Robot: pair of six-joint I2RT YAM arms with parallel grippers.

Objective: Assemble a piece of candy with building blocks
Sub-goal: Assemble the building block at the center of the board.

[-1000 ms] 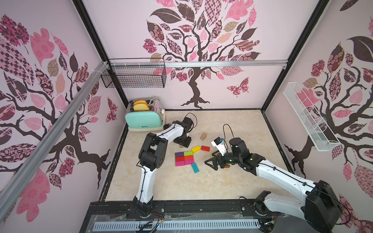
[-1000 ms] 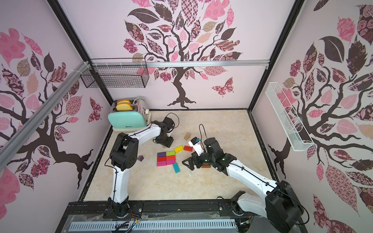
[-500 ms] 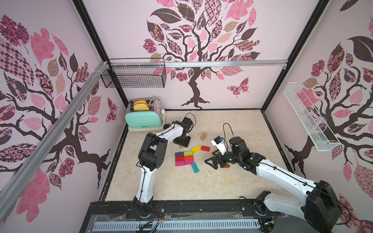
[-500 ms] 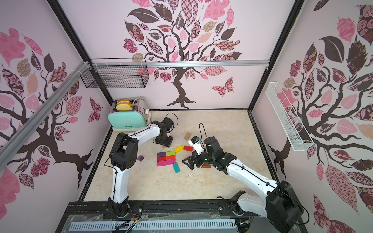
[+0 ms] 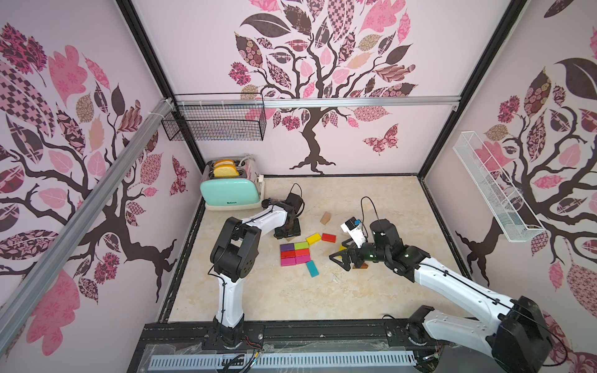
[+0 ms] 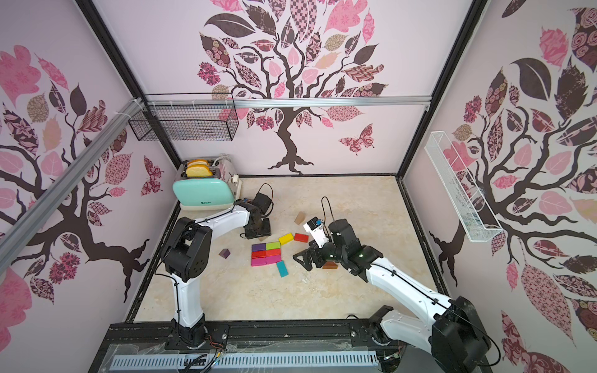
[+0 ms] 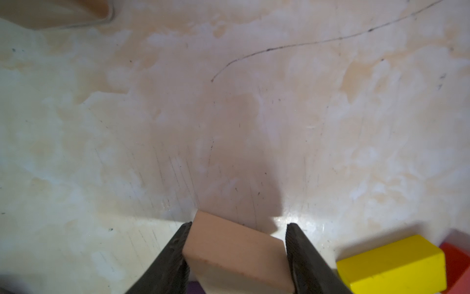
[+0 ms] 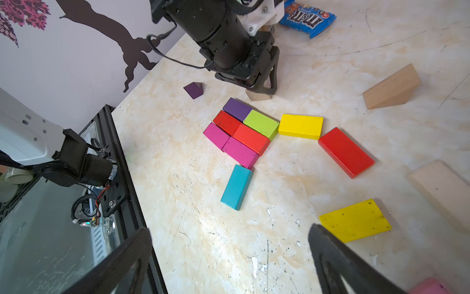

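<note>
Building blocks (image 5: 295, 253) lie spread over the middle of the marbled tabletop (image 5: 371, 200). Six flat ones are packed edge to edge in a patch. A purple block (image 8: 237, 109) and a lime block (image 8: 261, 124) make one row, a red pair (image 8: 251, 138) the middle row, and a magenta pair (image 8: 240, 152) the last. A teal block (image 8: 236, 187) sits just beside the magenta end, angled away from it. A yellow block (image 8: 300, 126) lies just beside the lime one, with a loose red block (image 8: 346, 152) next to that. A tan wedge (image 8: 391, 87) stands farther off. A purple triangle (image 8: 193, 89) rests well apart, on the patch's other side.

My left end effector (image 7: 239, 225) is down at the tabletop by the purple end of the patch. It is clamped on a tan block (image 7: 236, 254), and both fingers (image 7: 175, 254) press against the block's sides in my left wrist view.

My right end effector (image 8: 230, 229) is held low over bare tabletop across the patch from the left one. Its jaws are spread wide with nothing between them. Near it lie a second yellow block (image 8: 354, 220), a pale plank (image 8: 442, 188) and a pink block (image 8: 429, 287). In a top view a brown triangle (image 6: 330, 265) shows just beside my right wrist.

A blue M&M's packet (image 8: 307, 21) lies beyond my left end effector. A mint toaster (image 5: 231, 193) stands in the back corner.
</note>
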